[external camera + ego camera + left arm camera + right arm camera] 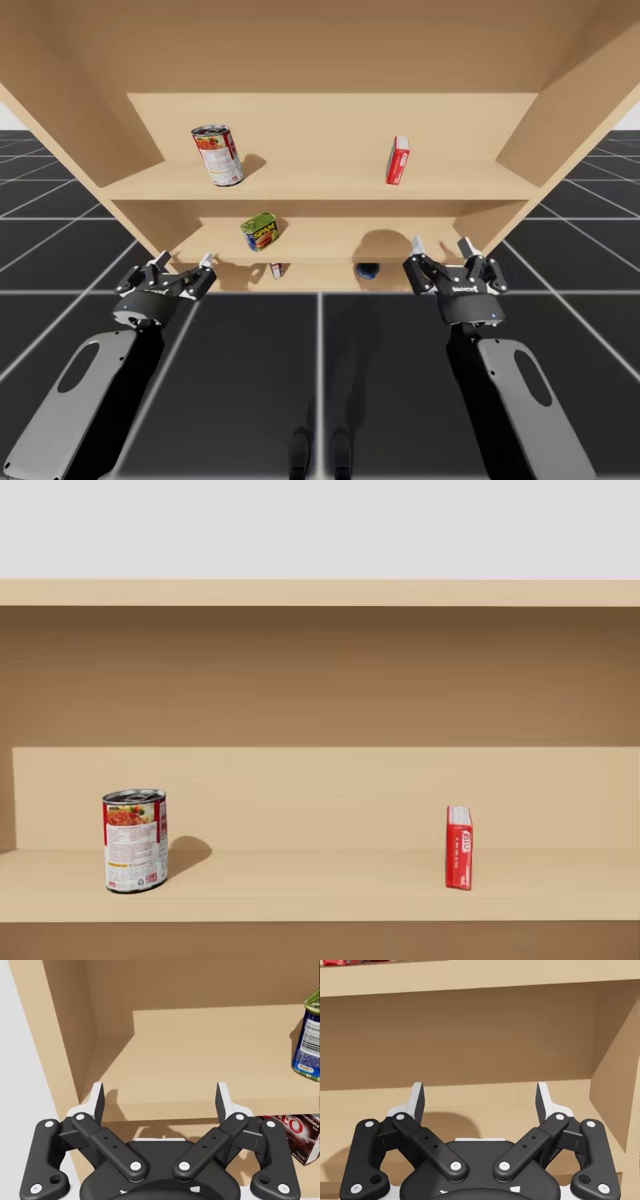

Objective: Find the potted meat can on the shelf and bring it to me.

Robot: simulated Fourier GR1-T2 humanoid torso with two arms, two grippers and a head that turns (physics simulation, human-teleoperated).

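My left gripper (pixel 160 1102) stood wide open with nothing between its fingers (pixel 97 1102), poised just short of the front edge of the shelf's (pixel 190 1060) middle board. I read that as a ready stance, with the jaws spread before any reach and level with the board that carried what I wanted. Ahead of the gripper and off to its right, well apart from the fingers, the meat can (pixel 310 1035) stood upright on that same board. One level below the can, beside the gripper's right finger, sat a brown box (pixel 299 1135).

My right gripper (pixel 480 1102) was likewise open and empty, facing a bare stretch of the middle board near the shelf's right wall. It lay farther from the can than the left one, so I judged the left arm the better choice for the grasp.

The can was short and seemed to have rounded corners rather than being a true cylinder. Toward the left gripper its side was blue under a green-yellow top band, and from above its label looked green and yellow. A level higher than both grippers stood a tall can (pixel 135 840) and a red box (pixel 459 847), neither of which matched the task.
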